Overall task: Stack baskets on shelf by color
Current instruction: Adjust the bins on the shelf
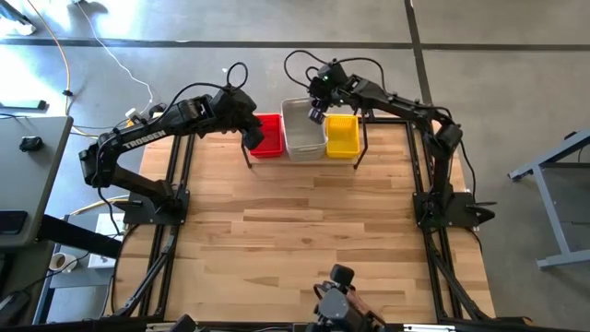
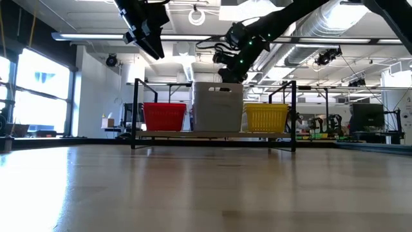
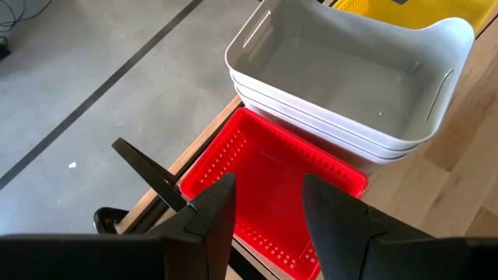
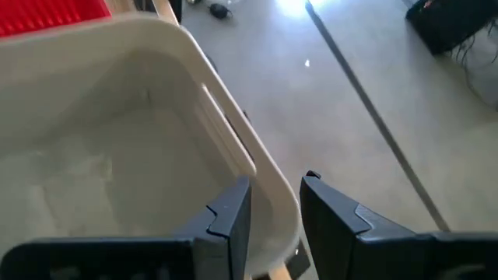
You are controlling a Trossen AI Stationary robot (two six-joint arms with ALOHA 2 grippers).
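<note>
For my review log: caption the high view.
Red basket, stacked clear-grey baskets and yellow basket line the shelf; both claws hover above.

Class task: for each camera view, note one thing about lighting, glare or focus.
High view: even light, soft shadows under the shelf. Low view: bright windows and ceiling lights behind; near tabletop blurred. Left wrist view: red basket evenly lit. Right wrist view: glare on the floor; grey basket washed out and soft.

Bright overhead light, soft wrist-view blur
</note>
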